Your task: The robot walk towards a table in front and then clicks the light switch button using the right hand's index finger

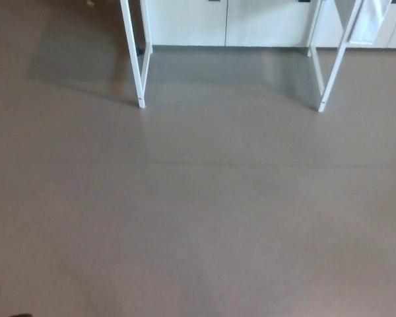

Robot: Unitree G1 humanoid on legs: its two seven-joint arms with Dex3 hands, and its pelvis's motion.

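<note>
Most of the view is bare grey-brown floor (198, 218), stretching from the bottom edge up to the far end of the room. Along the top runs a row of pale cabinets (224, 23) against the wall, with a dark strip at their base. In front of them stands the bench, of which only the white legs show: the left leg (135, 59) and the right leg (335, 66), each with a thinner rear leg close behind it. The top of the bench is cut off above the frame. A light cloth or sheet (373, 20) hangs near the right leg at the top right corner.

The light switch is not visible anywhere; I judge it sits up on the bench, out of sight. Neither hand shows, so whether they are open or closed cannot be told. A small dark sliver at the bottom left edge is too little to name.

As for progress, the bench is well apart from the robot with open floor between, so the walk looks unfinished. Closing that gap, raising the right hand and pressing the switch are all left to do.
</note>
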